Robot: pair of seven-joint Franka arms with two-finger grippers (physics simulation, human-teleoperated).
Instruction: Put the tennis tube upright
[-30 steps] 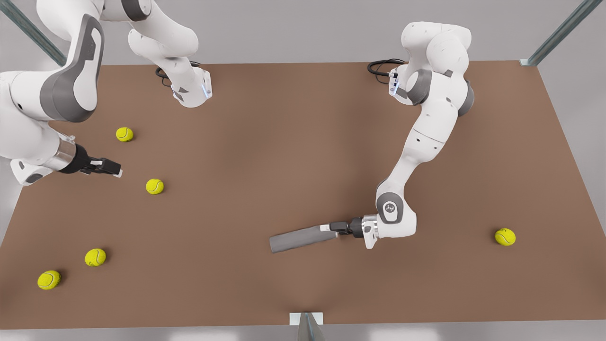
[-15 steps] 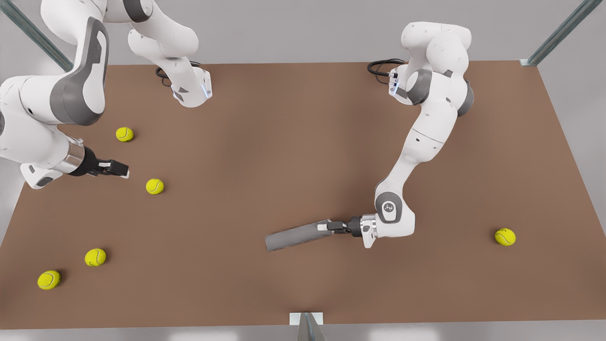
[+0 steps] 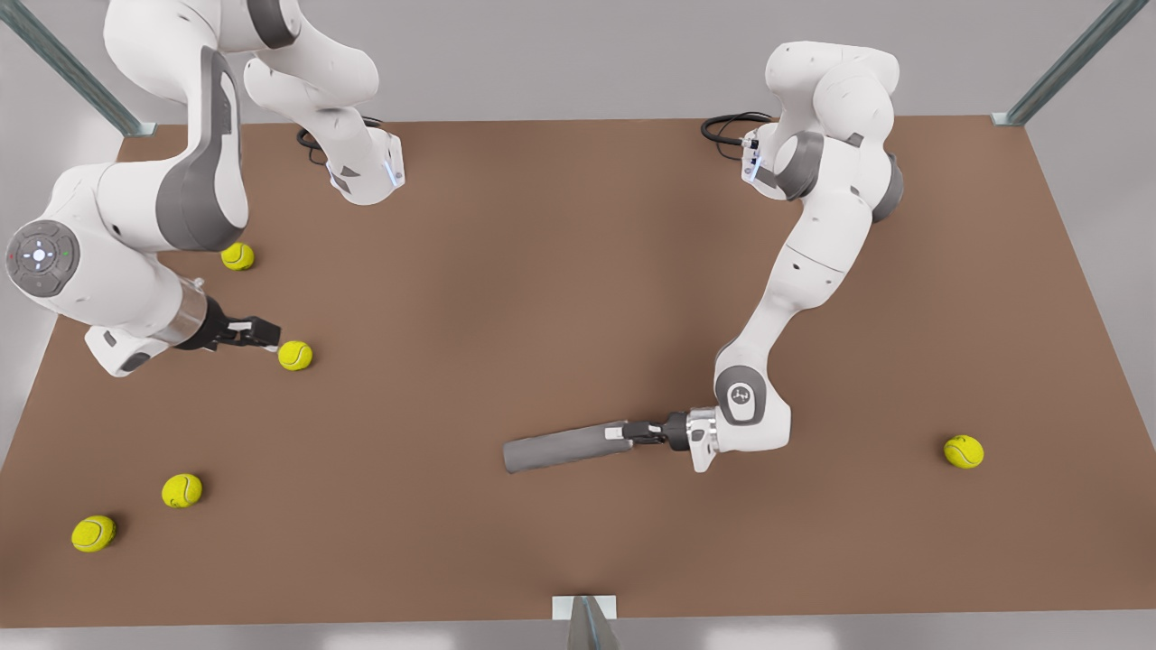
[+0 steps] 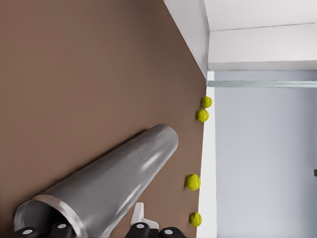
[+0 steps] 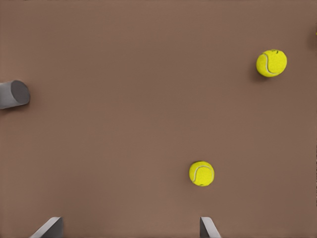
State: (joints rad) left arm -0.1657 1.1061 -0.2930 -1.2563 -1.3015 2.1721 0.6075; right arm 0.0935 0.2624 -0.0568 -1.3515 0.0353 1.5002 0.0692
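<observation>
The tennis tube (image 3: 564,449) is a dark-grey cylinder lying on its side on the brown table (image 3: 560,271), a little to the front view's left of centre. My left gripper (image 3: 625,433) is shut on the tube's rimmed mouth end. In the left wrist view the tube (image 4: 114,183) stretches away from the gripper (image 4: 99,231), its hollow mouth nearest the fingers (image 4: 139,220). My right gripper (image 3: 268,335) hovers at the front view's left, open, beside a tennis ball (image 3: 295,355). The right wrist view has its fingertips (image 5: 51,227) wide apart, with the tube's far end (image 5: 13,94) in the distance.
Yellow-green tennis balls lie at the front view's left (image 3: 237,256) (image 3: 181,490) (image 3: 94,533), and one sits at the right (image 3: 964,450). The right wrist view has two balls (image 5: 201,173) (image 5: 271,63). A metal bracket (image 3: 584,609) stands at the table's near edge.
The right arm has swung toward the front view's right, bringing its gripper up to a tennis ball. The left gripper has slid the tube slightly toward the front view's left.
</observation>
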